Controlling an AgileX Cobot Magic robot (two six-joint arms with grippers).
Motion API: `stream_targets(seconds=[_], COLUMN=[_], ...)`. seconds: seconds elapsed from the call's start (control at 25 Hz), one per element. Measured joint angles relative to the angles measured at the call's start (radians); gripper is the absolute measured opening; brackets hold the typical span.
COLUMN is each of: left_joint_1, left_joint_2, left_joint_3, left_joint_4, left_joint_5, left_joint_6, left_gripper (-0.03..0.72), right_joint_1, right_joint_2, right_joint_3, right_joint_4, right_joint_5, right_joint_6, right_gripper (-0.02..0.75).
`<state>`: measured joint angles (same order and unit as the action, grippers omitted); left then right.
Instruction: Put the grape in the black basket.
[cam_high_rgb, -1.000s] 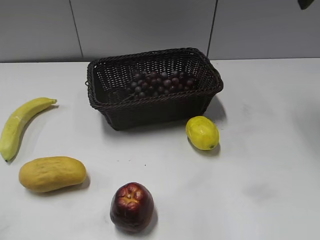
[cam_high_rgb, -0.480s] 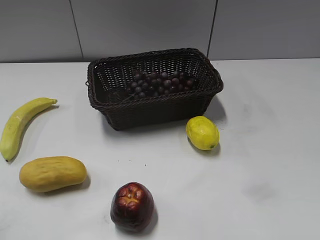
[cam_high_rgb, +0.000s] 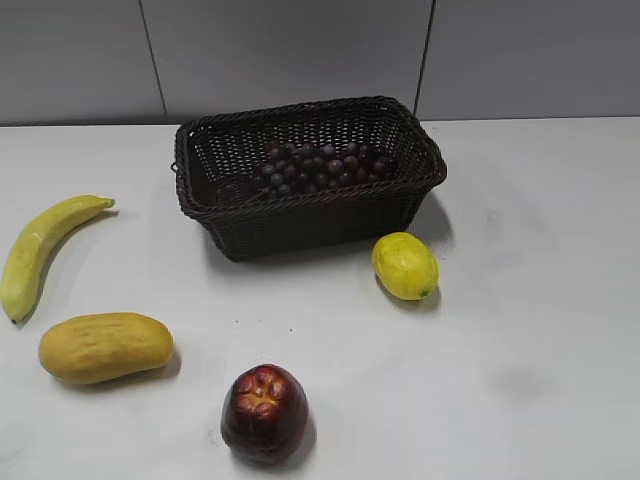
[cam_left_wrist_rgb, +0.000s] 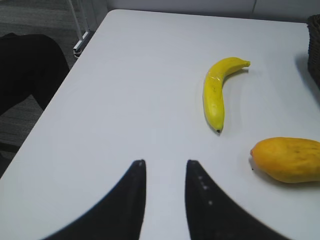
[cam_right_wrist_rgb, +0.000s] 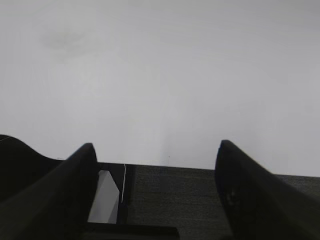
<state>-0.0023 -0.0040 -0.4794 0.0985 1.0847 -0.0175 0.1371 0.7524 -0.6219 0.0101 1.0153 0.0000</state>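
Gone from the top-right corner since a second ago, the arm is leaving the basket (cam_high_rgb: 310, 215) holding the grape (cam_high_rgb: 318, 168), so the task is looking done, with both tools, right (cam_right_wrist_rgb: 156, 165) and left (cam_left_wrist_rgb: 163, 172), sitting spread and empty.

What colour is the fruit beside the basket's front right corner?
Bright yellow lemon, clearest in the exterior view.

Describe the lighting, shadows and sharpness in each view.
Exterior view: soft, even light; the apple and lemon cast short shadows to their right, and the grapes blend into the dark basket. Left wrist view: banana sharp, near fingers blurred black. Right wrist view: pale table almost featureless, fingers silhouetted.
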Motion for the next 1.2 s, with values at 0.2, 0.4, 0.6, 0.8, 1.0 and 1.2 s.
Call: stream_targets(seconds=[0.2, 0.4, 0.6, 0.8, 1.0, 1.2], left_joint_1=[0.000, 0.000, 0.000, 0.000, 0.000, 0.000], left_joint_2=[0.000, 0.000, 0.000, 0.000, 0.000, 0.000], left_joint_3=[0.000, 0.000, 0.000, 0.000, 0.000, 0.000], left_joint_4=[0.000, 0.000, 0.000, 0.000, 0.000, 0.000], left_joint_5=[0.000, 0.000, 0.000, 0.000, 0.000, 0.000], left_joint_6=[0.000, 0.000, 0.000, 0.000, 0.000, 0.000], left_gripper=[0.217, 0.217, 0.217, 0.217, 0.217, 0.217], right_joint_1=[0.000, 0.000, 0.000, 0.000, 0.000, 0.000], right_joint_2=[-0.139, -0.291, -0.443, -0.572, -0.701, -0.758], right_joint_3=[0.111, 0.118, 0.118, 0.118, 0.119, 0.119], right_joint_4=[0.003, 0.007, 0.008, 0.008, 0.008, 0.003], right_joint_5=[0.014, 0.018, 0.018, 0.019, 0.019, 0.024], right_joint_6=[0.000, 0.000, 0.000, 0.000, 0.000, 0.011], right_gripper=[0.552, 0.552, 0.552, 0.552, 0.552, 0.552])
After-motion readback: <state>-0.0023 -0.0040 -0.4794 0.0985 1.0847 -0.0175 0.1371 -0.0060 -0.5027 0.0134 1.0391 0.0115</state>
